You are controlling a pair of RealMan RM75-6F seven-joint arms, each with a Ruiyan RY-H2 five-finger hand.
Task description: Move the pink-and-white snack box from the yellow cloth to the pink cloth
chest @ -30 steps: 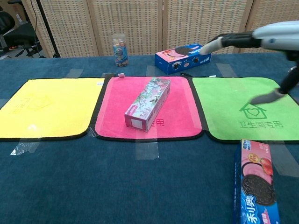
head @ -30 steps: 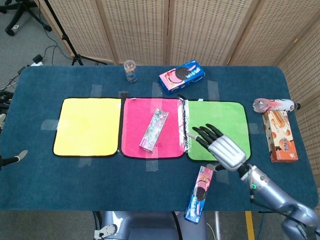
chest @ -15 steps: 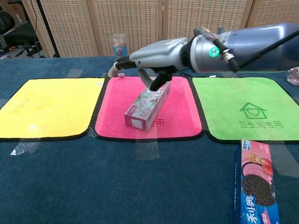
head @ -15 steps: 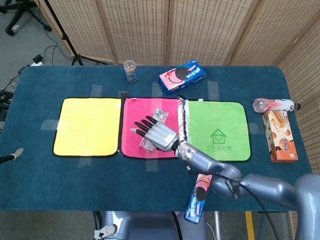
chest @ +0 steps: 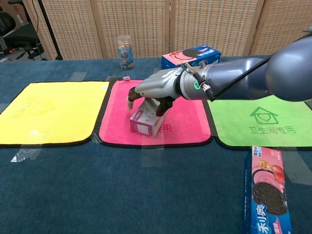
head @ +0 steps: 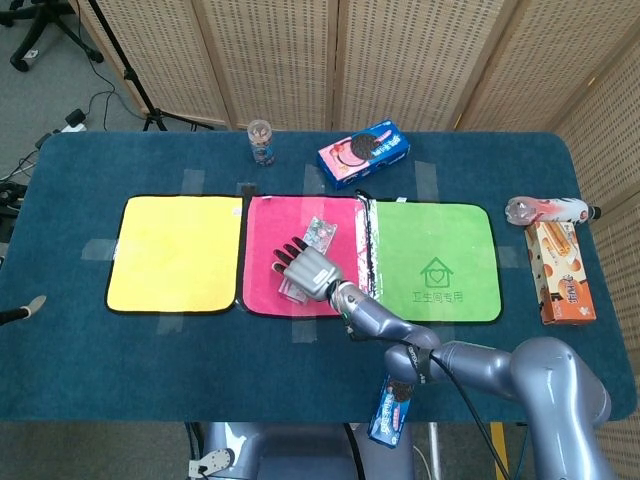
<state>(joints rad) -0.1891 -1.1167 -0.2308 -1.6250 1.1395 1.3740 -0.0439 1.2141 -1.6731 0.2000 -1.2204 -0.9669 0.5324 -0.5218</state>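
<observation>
We see the long pink-and-white floral snack box point(head: 318, 232) point(chest: 146, 120) lying on the pink cloth point(head: 265, 255) point(chest: 187, 119), beside the bare yellow cloth point(head: 175, 252) point(chest: 48, 112) on the blue desk point(head: 130, 350). Our right hand point(head: 308, 268) point(chest: 153, 92) rests over the box's near end with its fingers point(chest: 131, 95) curved down around it, though we cannot tell whether they actually clasp it. Our left hand just shows at the left edge of the head view.
</observation>
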